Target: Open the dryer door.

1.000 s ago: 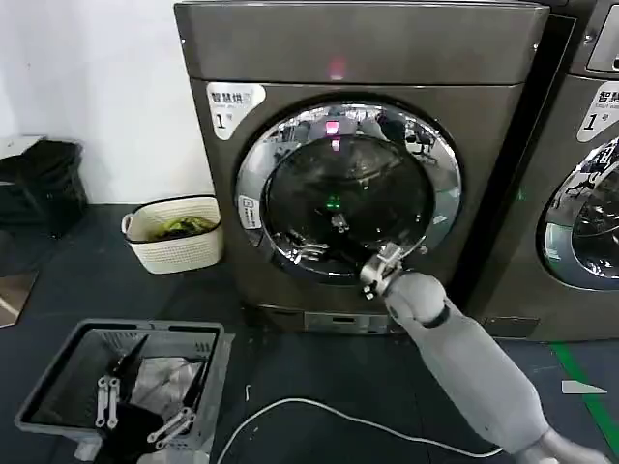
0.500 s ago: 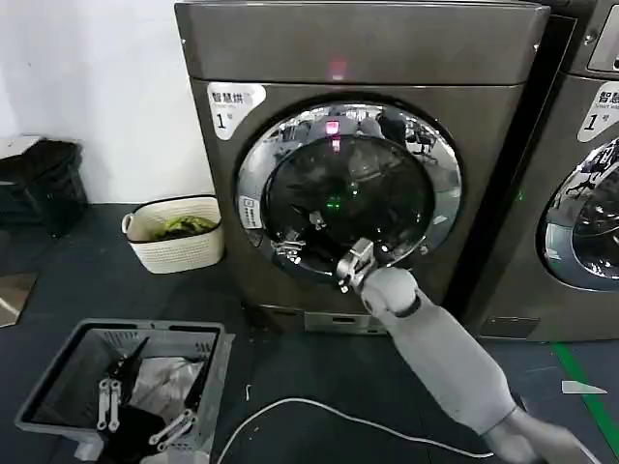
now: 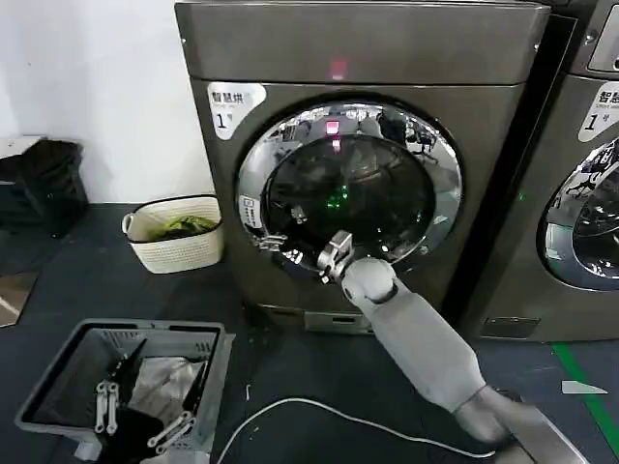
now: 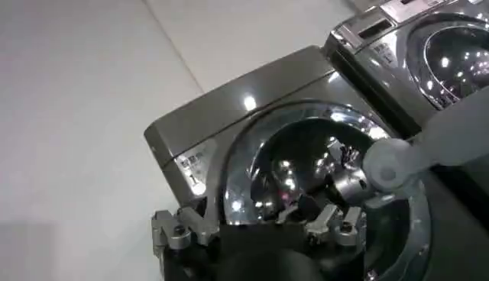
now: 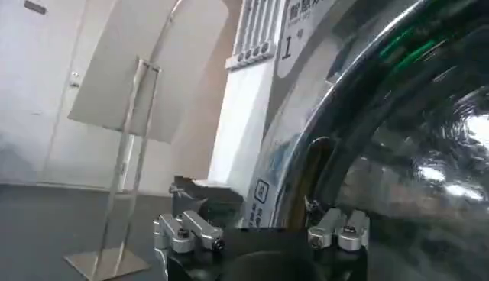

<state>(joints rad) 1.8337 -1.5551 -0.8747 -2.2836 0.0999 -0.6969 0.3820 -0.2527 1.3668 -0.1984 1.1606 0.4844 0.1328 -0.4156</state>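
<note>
Head view: we see the dryer [image 3: 358, 58] filling the middle, a dark grey-bronze front loader with a white "1" sticker [image 3: 232, 104] at its upper left corner. The dryer door [image 3: 440, 155], a wide chrome ring around dark glass, sits in the front of the machine. The right gripper [image 3: 332, 257] is at the lower left part of the chrome ring, its grey forearm running down to the lower right corner. Its fingers are open. A second grey machine [image 3: 585, 184] stands just beside the dryer on the right. On the dark floor to the left we note a cream basket [image 3: 176, 242] near the wall, and closer to us a grey basket [image 3: 58, 382]. The left gripper [image 3: 145, 406] hangs over that grey basket, its fingers spread apart with nothing between them. A white cable [image 3: 319, 411] lies across the floor.

Left wrist view: we look up at the dryer [image 4: 229, 107] and its door [image 4: 260, 137] from low down. The left gripper [image 4: 256, 227] shows its two fingers spread wide, empty. The right arm crosses in front of the door glass.

Right wrist view: the right gripper [image 5: 263, 227] is close against the door [image 5: 382, 99], whose chrome edge curves past it. The fingers grip nothing. A metal stand [image 5: 122, 153] is behind.
</note>
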